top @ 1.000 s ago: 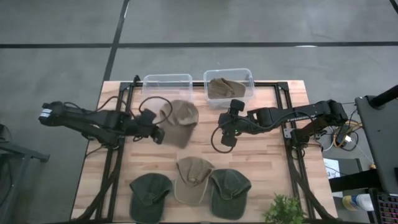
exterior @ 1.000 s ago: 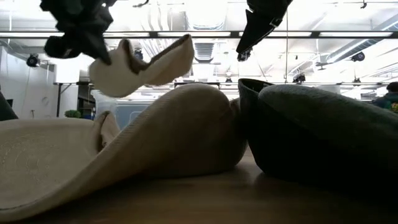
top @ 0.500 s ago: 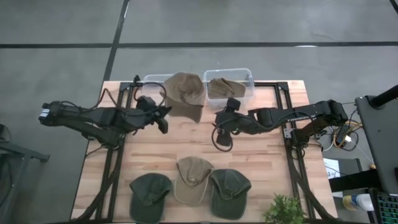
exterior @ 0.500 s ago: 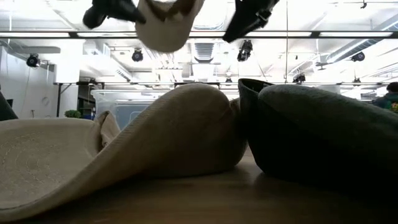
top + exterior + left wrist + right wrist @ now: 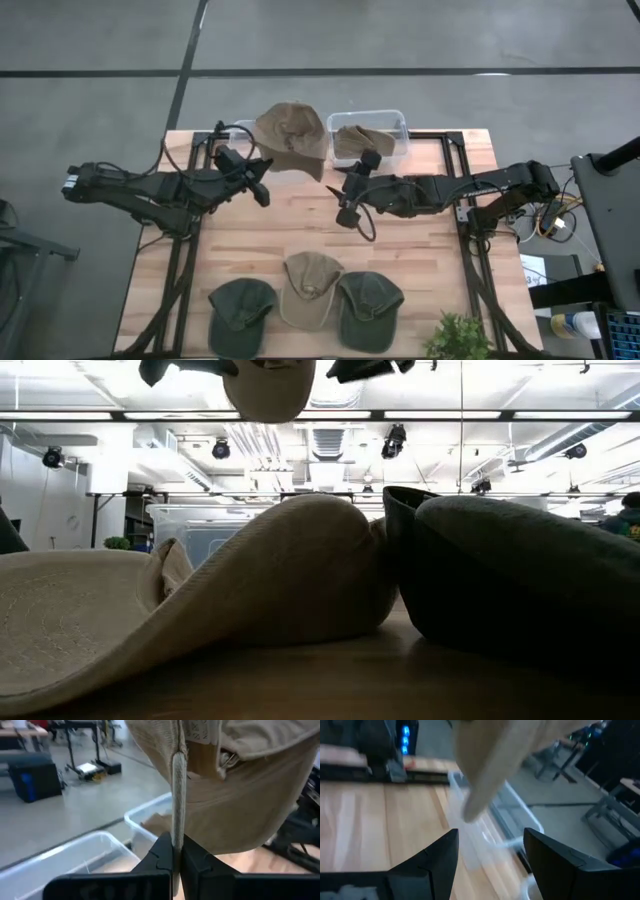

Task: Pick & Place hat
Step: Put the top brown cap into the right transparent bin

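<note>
A tan hat (image 5: 290, 138) is in the air over the far-left clear bin (image 5: 238, 128), and its brim shows at the top of the low view (image 5: 270, 385). My left gripper (image 5: 258, 185) is shut on it, reaching in from the table's left. My right gripper (image 5: 348, 205) hovers open just right of the hat, touching nothing. In the right wrist view (image 5: 490, 865) the tan hat (image 5: 505, 760) is a blur ahead of its fingers. A second tan hat (image 5: 358, 140) lies inside the far-right bin (image 5: 398, 120). My left gripper pinches a thin edge band of the hat (image 5: 178, 805) between its two shut fingers (image 5: 165, 852), seen edge-on. The fingers come from the table's left, slanting upward. The hat is lifted clear, and its crown (image 5: 235, 810) bulges beyond the fingers above the bins.
Three hats lie along the near edge: a green one (image 5: 240, 315), a tan one (image 5: 310, 288) and another green one (image 5: 368, 308). They fill the low view's foreground (image 5: 300, 570). A potted plant (image 5: 458, 338) stands at the near-right corner. Bare wood (image 5: 300, 225) spans the table's middle.
My left gripper has risen and swung toward the far edge. It carried the tan hat from above the table's middle-left to over the far-left bin, and the hat turned about on the way. My right gripper has risen and moved left toward the hat.
</note>
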